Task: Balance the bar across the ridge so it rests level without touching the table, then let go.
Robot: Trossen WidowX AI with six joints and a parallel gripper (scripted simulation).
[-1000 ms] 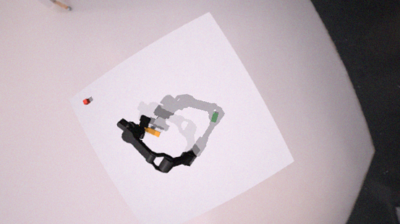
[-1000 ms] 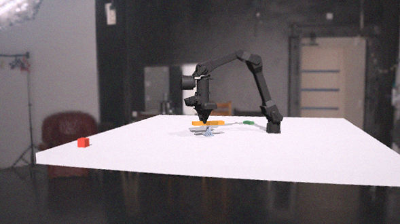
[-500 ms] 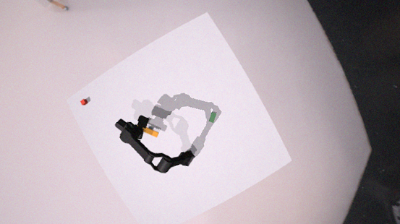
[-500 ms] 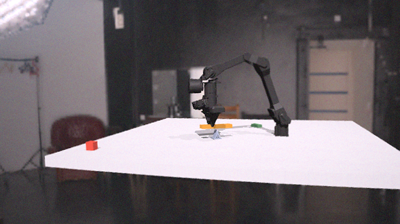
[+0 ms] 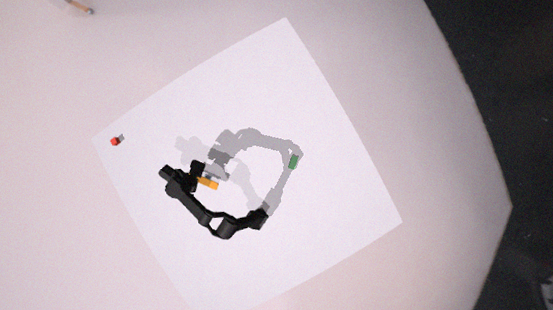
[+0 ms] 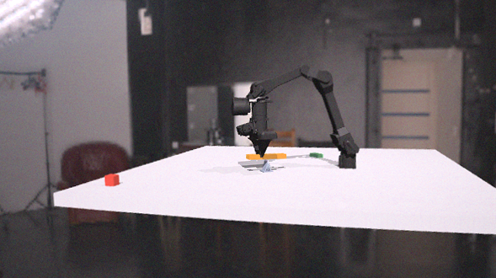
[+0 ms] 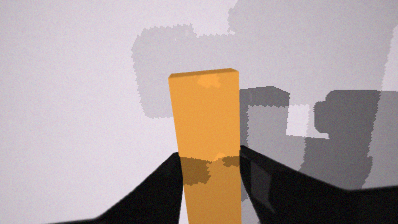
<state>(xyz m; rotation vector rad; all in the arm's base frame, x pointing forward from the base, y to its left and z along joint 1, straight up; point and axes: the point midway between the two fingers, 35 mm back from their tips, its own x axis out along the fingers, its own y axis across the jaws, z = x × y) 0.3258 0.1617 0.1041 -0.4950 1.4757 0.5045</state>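
While the tool (image 6: 263,155) (image 7: 209,155) grips the orange bar (image 5: 207,183) (image 6: 275,156) (image 7: 209,115), the ridge (image 6: 266,166) stands below

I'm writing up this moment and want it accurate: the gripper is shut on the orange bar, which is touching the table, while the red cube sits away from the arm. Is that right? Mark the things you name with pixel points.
Not quite: the exterior view shows the orange bar (image 5: 208,182) (image 6: 275,156) (image 7: 207,115) held up off the table (image 6: 205,190). The rest stands.

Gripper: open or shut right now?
Shut on the orange bar: the wrist view shows black fingers against both its long sides.
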